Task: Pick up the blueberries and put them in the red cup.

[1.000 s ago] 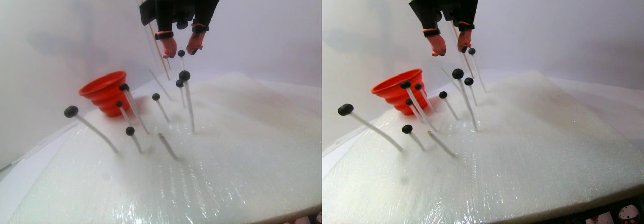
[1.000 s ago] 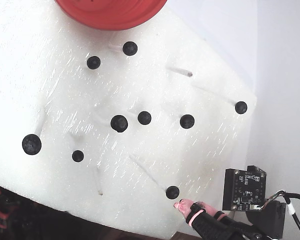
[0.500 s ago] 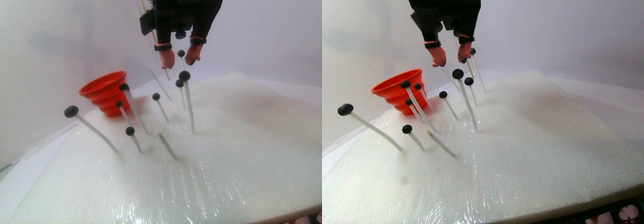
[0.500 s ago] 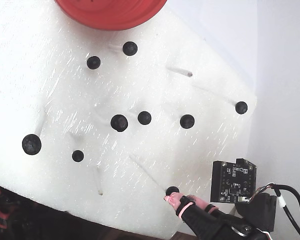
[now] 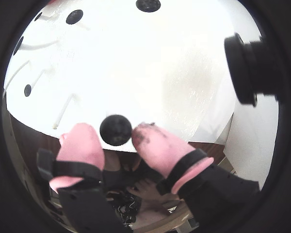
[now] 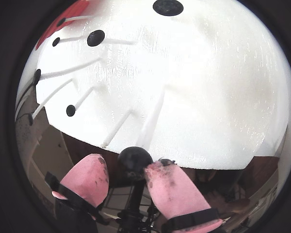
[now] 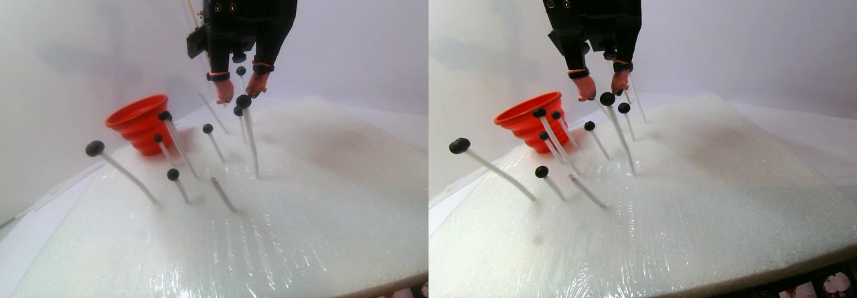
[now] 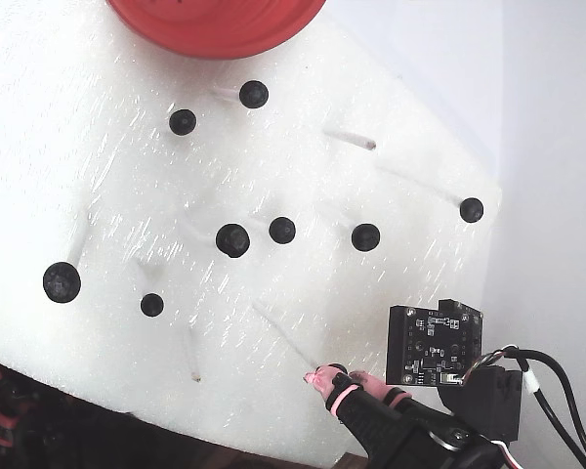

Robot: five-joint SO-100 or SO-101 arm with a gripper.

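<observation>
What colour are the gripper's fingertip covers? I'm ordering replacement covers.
Pink, smudged dark on one tip; the gripper shows them best in a wrist view.

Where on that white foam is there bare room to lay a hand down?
The wide near and right part of the white foam in the stereo pair view is bare. It is crowded on the left, where the blueberries stand on sticks in front of the red cup, under the tool.

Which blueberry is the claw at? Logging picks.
The blueberry between the pink fingertips of the claw; every other berry stands apart.
</observation>
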